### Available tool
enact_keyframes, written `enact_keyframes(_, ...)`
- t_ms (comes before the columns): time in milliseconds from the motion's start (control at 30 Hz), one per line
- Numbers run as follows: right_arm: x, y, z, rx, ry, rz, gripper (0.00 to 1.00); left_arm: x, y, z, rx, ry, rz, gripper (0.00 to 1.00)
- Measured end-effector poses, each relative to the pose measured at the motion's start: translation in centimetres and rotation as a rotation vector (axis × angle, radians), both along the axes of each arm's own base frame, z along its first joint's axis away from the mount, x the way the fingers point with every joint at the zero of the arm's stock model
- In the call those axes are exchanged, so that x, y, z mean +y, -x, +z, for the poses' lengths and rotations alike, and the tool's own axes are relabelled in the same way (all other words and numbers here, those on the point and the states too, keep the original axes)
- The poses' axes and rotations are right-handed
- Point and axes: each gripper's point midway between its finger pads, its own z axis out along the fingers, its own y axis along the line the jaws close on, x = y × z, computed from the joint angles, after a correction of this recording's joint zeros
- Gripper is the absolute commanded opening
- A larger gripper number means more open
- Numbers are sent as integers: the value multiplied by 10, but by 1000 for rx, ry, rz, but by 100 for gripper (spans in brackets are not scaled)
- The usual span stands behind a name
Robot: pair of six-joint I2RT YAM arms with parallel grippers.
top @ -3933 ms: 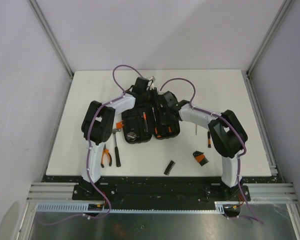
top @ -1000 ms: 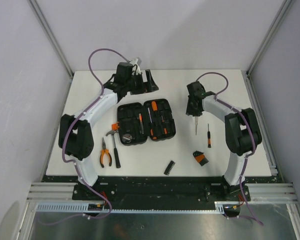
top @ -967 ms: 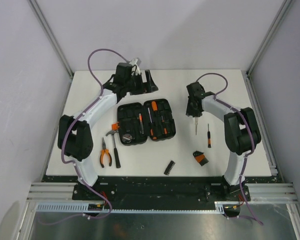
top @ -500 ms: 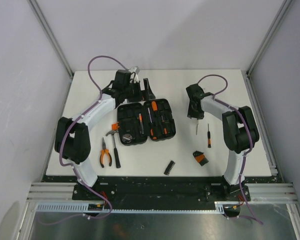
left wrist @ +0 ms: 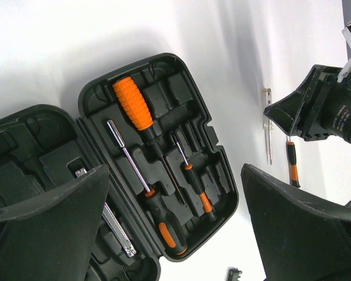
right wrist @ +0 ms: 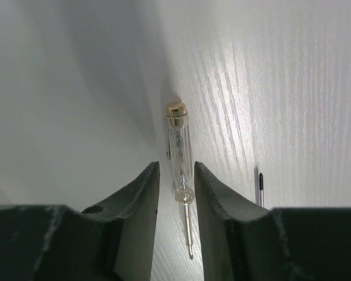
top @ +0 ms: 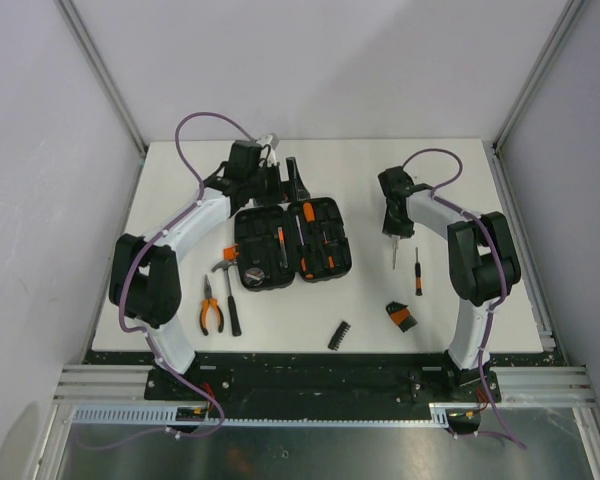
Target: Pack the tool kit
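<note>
Tool kit (top: 292,243) open just beside left pincer (top: 285,183), apart from right pincer (right wrist: 175,171)

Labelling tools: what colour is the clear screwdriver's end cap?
Gold cap on the clear screwdriver, best in the right wrist view.

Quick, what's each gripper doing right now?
Left gripper: wide open, empty, by the open tool case.
Right gripper: slightly open, straddling the clear tester screwdriver, not visibly clamped on it.

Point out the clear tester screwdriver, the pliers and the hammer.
clear tester screwdriver (right wrist: 178,149), right wrist view, on its transparent barrel.
pliers (top: 210,300), top external view, near its pivot.
hammer (top: 233,305), top external view, on its black handle.
</note>
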Motion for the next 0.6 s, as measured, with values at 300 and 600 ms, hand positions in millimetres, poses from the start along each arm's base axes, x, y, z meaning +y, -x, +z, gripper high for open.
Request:
enact_keyframes(300,4,4,-4,22,-38,10,30,0,0,0,0,0,1,100)
enact_keyframes(600,9,4,-14,52,-105,24,7,1,1,-2,5,-2,2,99)
